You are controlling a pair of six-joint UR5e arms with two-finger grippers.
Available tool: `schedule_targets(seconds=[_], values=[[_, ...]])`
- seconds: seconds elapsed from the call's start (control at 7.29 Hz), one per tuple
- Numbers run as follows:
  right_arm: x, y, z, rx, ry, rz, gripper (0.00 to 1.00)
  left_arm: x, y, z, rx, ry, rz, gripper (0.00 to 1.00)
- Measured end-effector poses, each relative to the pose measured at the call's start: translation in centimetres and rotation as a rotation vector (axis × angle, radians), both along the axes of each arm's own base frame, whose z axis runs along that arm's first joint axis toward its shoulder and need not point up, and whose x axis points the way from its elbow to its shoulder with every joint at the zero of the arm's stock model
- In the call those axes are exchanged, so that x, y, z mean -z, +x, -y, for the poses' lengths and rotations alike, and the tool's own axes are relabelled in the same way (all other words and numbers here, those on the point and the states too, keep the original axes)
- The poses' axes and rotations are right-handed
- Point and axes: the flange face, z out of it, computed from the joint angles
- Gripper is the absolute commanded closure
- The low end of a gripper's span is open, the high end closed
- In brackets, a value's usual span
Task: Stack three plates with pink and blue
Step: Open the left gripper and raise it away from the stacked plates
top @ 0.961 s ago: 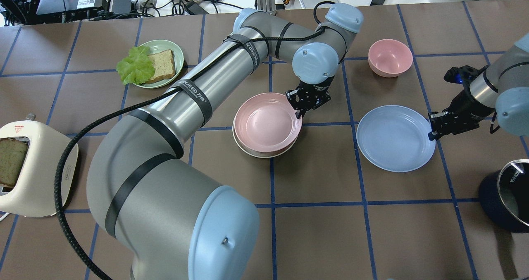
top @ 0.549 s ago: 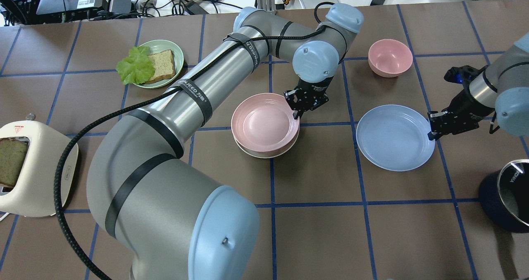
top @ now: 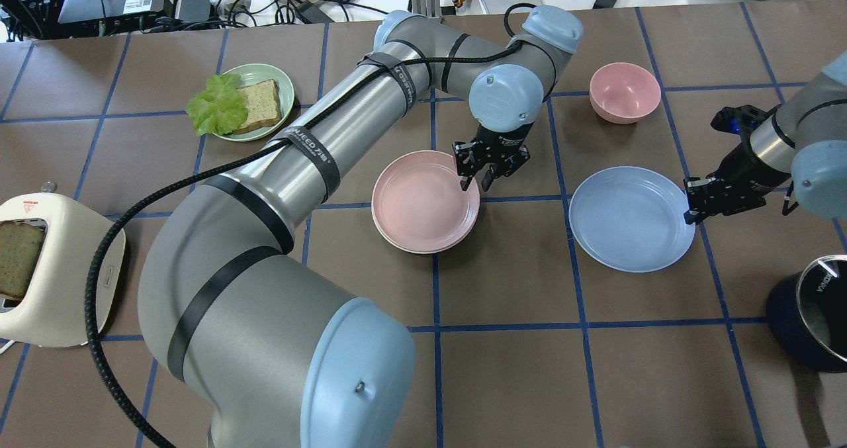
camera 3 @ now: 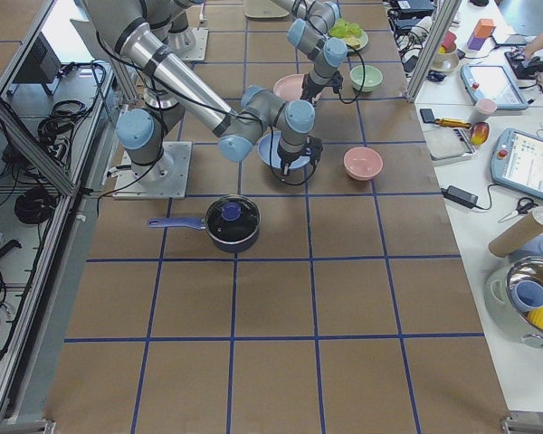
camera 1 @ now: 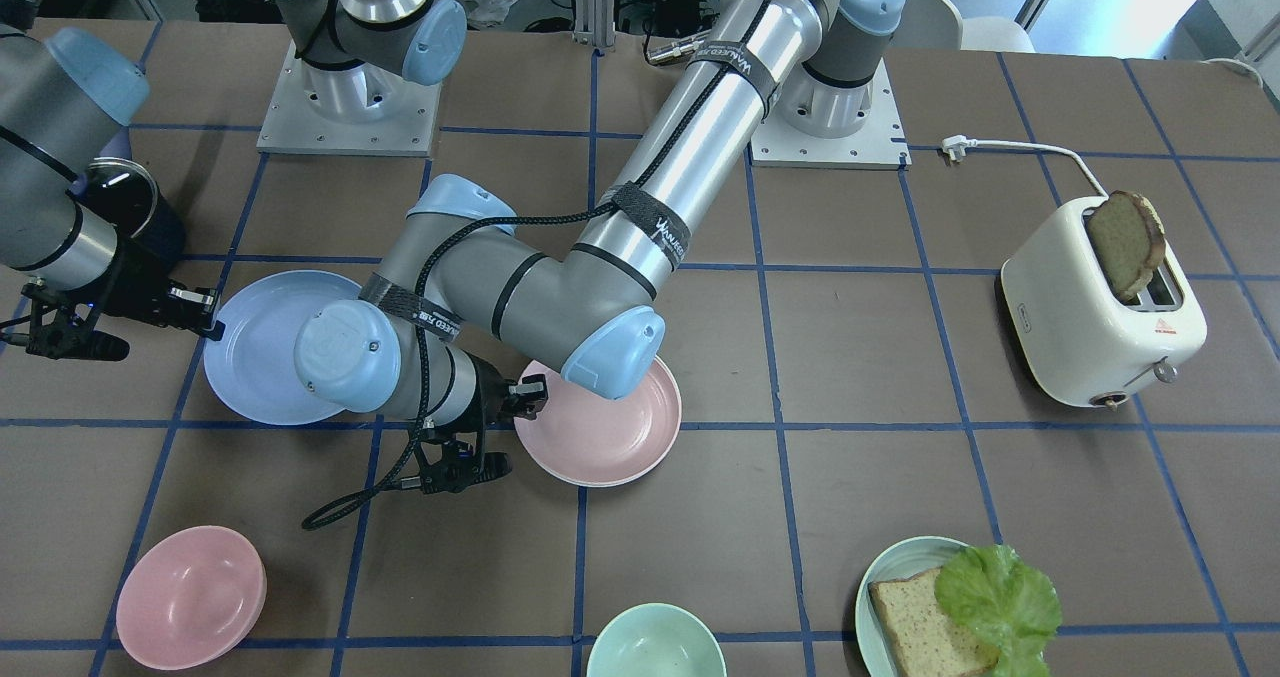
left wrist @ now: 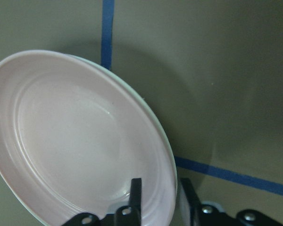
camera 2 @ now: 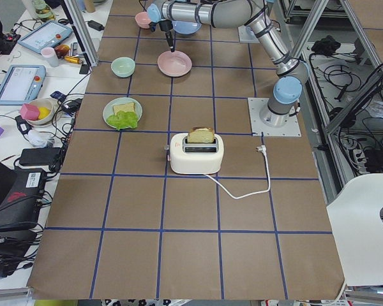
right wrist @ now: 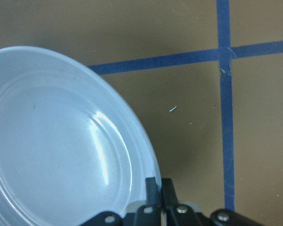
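Observation:
The pale pink plate (top: 423, 200) lies flat on the cream-white plate (top: 423, 251), of which only a thin edge shows. My left gripper (top: 476, 180) is open, with its fingers astride the pink plate's right rim (left wrist: 172, 179). The light blue plate (top: 628, 220) is to the right, low over or on the table. My right gripper (top: 689, 213) is shut on its right rim, and the wrist view shows the fingers (right wrist: 153, 188) pinched close together. In the front view the pink plate (camera 1: 600, 427), blue plate (camera 1: 265, 347) and both grippers show mirrored.
A pink bowl (top: 624, 92) stands behind the blue plate. A mint bowl (camera 1: 655, 642) is at the far side. A pale-green plate with bread and lettuce (top: 255, 100) is back left. A toaster (top: 49, 269) is at the left edge and a dark blue pot (top: 817, 315) at the right edge.
The pink plate went from tilted in my left gripper to flat on the cream plate, and the left gripper opened. The blue plate stayed in place with the right gripper.

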Motion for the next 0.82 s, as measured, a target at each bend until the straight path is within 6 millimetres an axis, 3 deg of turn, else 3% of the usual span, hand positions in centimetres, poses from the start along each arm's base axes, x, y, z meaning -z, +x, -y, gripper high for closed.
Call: schedule_targets(seconds=[0.27, 0.55, 0.82], values=[[0.0, 0.1, 0.0, 0.001, -0.001, 0.000, 1.00, -3.4, 0.1, -0.5, 0.006, -0.005, -0.007, 0.00], [-0.4, 1.1, 0.1, 0.019, -0.002, -0.007, 1.00, -9.7, 1.1, -0.6, 0.012, -0.028, -0.010, 0.00], [-2.2, 3.4, -0.3, 0.039, -0.024, -0.033, 1.00, -16.1, 4.0, -0.1, 0.052, -0.047, -0.005, 0.00]])
